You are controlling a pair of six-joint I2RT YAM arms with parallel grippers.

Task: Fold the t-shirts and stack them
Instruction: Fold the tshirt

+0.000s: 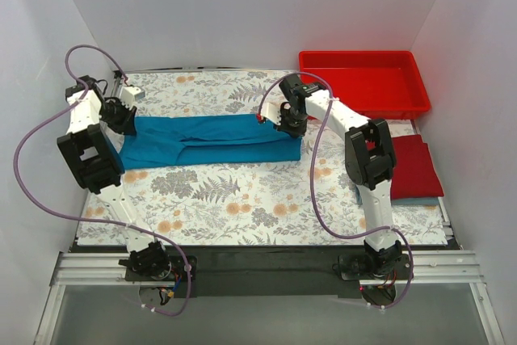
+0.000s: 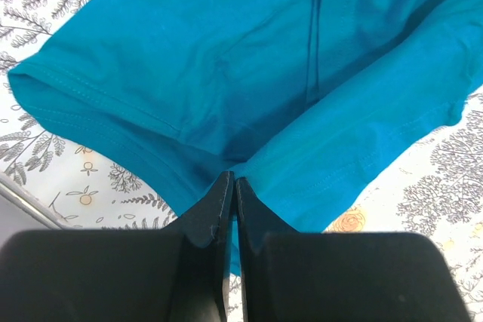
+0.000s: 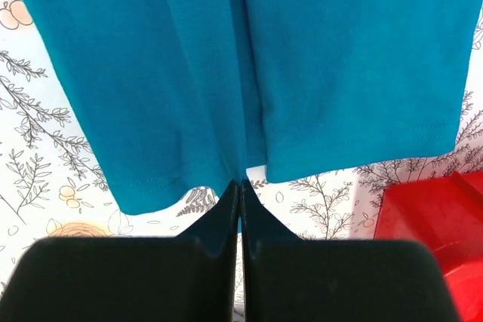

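Note:
A teal-blue t-shirt (image 1: 212, 138) lies folded into a long strip across the flowered tabletop. At its left end my left gripper (image 1: 123, 116) is shut on the cloth; in the left wrist view the teal-blue t-shirt (image 2: 249, 73) is pinched between the closed tips of the gripper (image 2: 233, 180). My right gripper (image 1: 284, 118) is shut on the strip's right end, where the teal-blue t-shirt (image 3: 249, 58) runs into the closed tips of that gripper (image 3: 241, 183). A folded red t-shirt (image 1: 418, 166) lies at the right edge, a bluish cloth edge (image 1: 356, 196) peeking out beneath it.
A rigid red plastic tray (image 1: 363, 80) stands at the back right; its corner (image 3: 430, 224) shows in the right wrist view. White walls close in the left, back and right sides. The flowered table cover (image 1: 242, 199) reaches to a black strip at the near edge.

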